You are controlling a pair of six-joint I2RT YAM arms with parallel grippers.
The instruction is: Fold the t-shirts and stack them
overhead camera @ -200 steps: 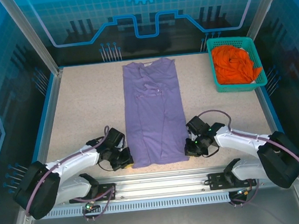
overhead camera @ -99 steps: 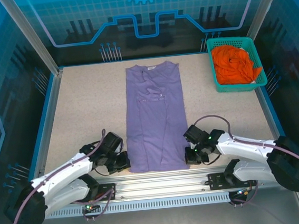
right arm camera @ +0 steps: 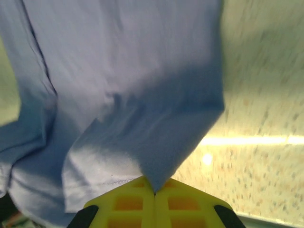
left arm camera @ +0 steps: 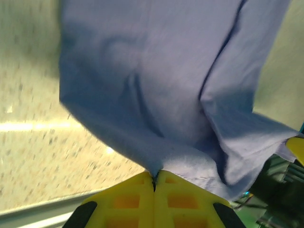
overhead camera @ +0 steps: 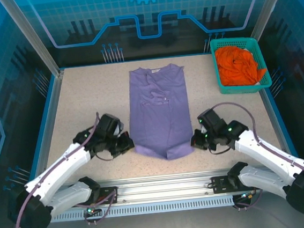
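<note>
The lavender t-shirt (overhead camera: 160, 110) lies in the middle of the table (overhead camera: 81, 110), folded lengthwise into a narrow strip with its collar at the far end and its sleeves tucked in. Its far part rests flat on the speckled surface, creased around the chest. Its near end is raised off the table, and the hem sags in a shallow curve between the two near corners. The left gripper (overhead camera: 129, 145) is clamped on the near left corner. From its wrist camera the yellow fingers (left arm camera: 128, 199) meet with a pinch of purple cloth caught between them, and the fabric hangs away from them in soft folds above the tabletop. The right gripper (overhead camera: 196, 140) is closed in the same way on the near right corner, its yellow fingers (right arm camera: 185, 202) pressed together on the hem, where a line of stitching shows. Both arms reach inward from their bases at the near edge of the table, one on each side of the shirt. The orange t-shirt (overhead camera: 237, 64) sits crumpled in the teal basket (overhead camera: 244, 88) at the far right corner of the table, well apart from both grippers.
</note>
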